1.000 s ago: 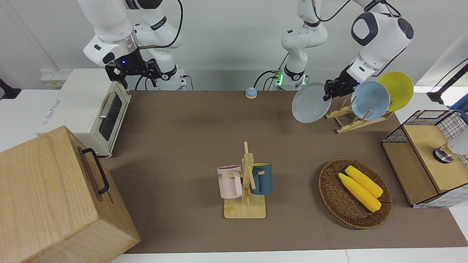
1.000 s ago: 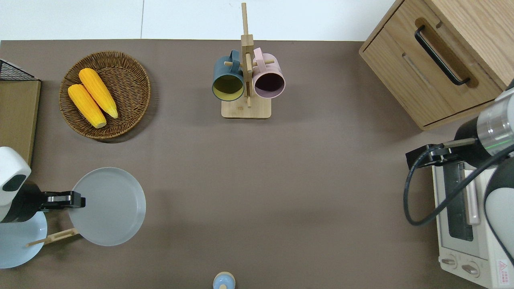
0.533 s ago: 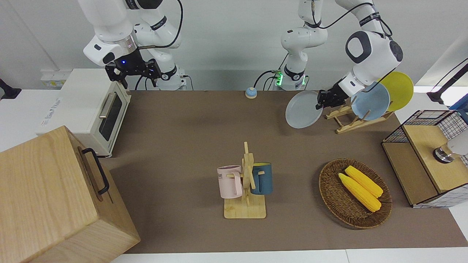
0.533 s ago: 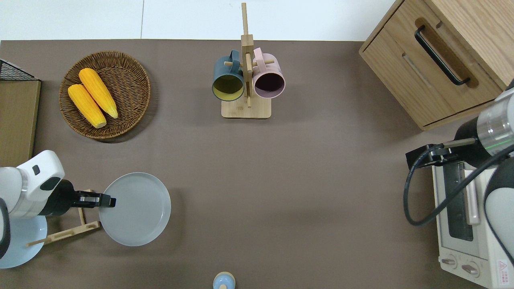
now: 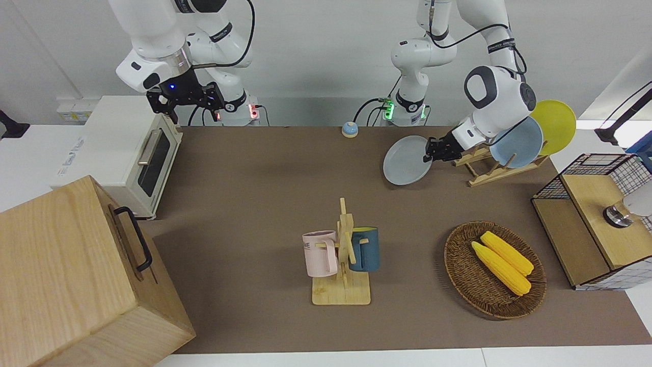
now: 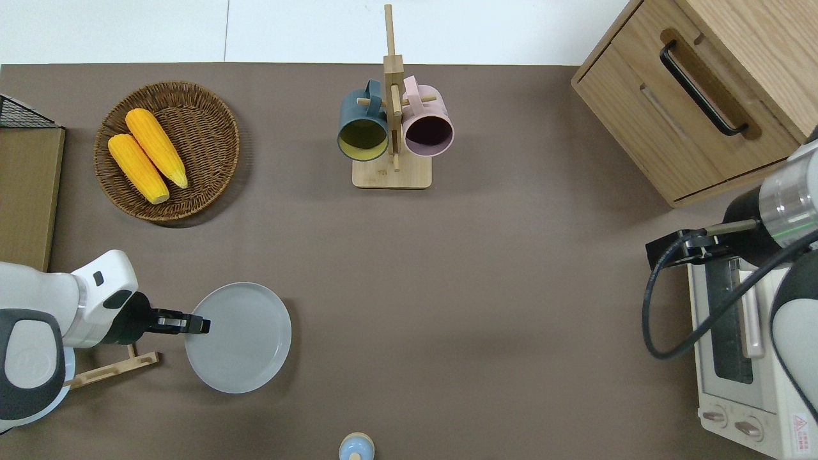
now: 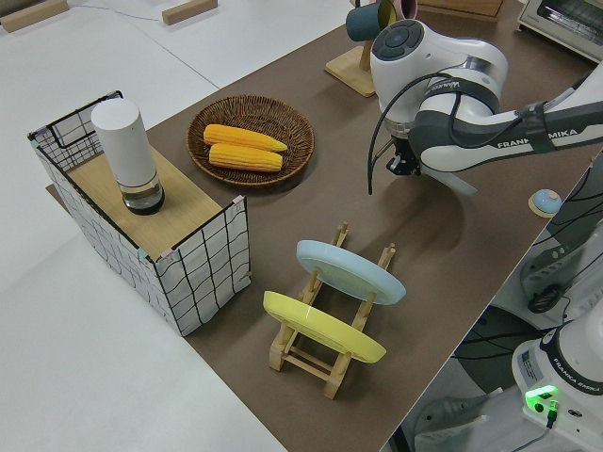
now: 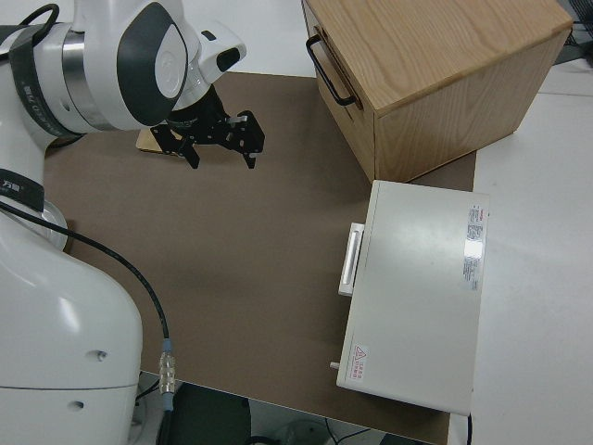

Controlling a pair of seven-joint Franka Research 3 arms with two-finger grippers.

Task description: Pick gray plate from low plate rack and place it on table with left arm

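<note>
The gray plate (image 5: 406,160) is clear of the low plate rack (image 5: 489,169) and hangs slightly tilted, low over the brown table (image 5: 254,178), beside the rack toward the table's middle. My left gripper (image 5: 432,153) is shut on the plate's rim at the rack side. The overhead view shows the plate (image 6: 239,337), the left gripper (image 6: 201,326) and the rack (image 6: 115,367). A sky-blue plate (image 5: 517,142) and a yellow plate (image 5: 555,125) stand in the rack. My right gripper (image 8: 222,139) is open and parked.
A mug tree (image 5: 342,255) with a pink and a dark-blue mug stands mid-table. A wicker basket (image 5: 458,265) holds two corn cobs. A wire crate (image 5: 596,219), a toaster oven (image 5: 127,153), a wooden drawer box (image 5: 76,275) and a small blue bell (image 5: 349,129) also stand here.
My left gripper has carried the gray plate away from the rack toward the table's middle and lower, and the plate has tipped flatter. The right arm has not moved.
</note>
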